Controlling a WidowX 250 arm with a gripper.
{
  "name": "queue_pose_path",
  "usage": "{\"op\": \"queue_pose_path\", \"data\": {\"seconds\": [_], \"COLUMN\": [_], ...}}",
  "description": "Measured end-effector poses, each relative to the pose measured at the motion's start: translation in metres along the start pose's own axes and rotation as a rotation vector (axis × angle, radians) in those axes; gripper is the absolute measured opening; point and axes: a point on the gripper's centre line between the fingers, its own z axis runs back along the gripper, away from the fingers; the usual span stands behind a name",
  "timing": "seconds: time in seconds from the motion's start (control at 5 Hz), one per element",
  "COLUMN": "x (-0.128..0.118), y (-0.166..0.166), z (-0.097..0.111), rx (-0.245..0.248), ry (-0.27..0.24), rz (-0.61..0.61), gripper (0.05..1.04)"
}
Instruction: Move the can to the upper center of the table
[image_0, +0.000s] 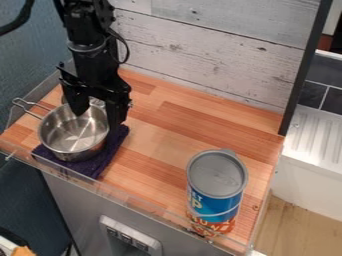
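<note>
In the camera view, the black, jointed robot arm (90, 55) comes in from the top edge at the upper left, its hard, glossy parts trailing a thin cable. Its black two-finger gripper (97, 114) hangs over the far side of a round, shiny stainless-steel pot (72, 131). The jaws stand apart, with part of the pot showing between them; whether either finger touches the metal I cannot tell.

The pot has a curved wall, a rolled rim and a looped wire handle (28, 107) pointing to the left. Its smooth inside shows streaks of reflected light. It sits partly on a dark purple, soft-looking cloth (115, 149), near the table's left end.

The task's can, a tall cylinder with a blue and orange-red printed wrap and a flat, round grey lid (217, 175), stands upright in the near right corner of the table, well apart from the gripper and the pot. The lid covers it, so what it holds cannot be told.

The table (163, 137) is of wooden strips in light and reddish brown, with a clear, thin rail (127, 196) along the near edge. Behind it rises a wall of whitewashed, knotted boards (214, 57), ended on the right by a dark upright post (305, 70). Beyond lies a white, ribbed drainboard (320, 135) beside dark tiles (312, 94).
</note>
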Motion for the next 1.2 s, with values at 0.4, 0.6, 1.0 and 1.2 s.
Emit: {"op": "queue_pose_path", "data": {"seconds": [0.4, 0.6, 1.0, 1.2], "x": [-0.015, -0.034, -0.064, -0.070], "y": [-0.022, -0.055, -0.130, -0.159], "z": [0.005, 0.025, 0.028, 0.024], "rx": [-0.006, 0.018, 0.016, -0.012], "ry": [0.043, 0.036, 0.037, 0.034], "rz": [-0.049, -0.107, -0.261, -0.295], "gripper": [1.001, 1.001, 1.001, 1.001]}}
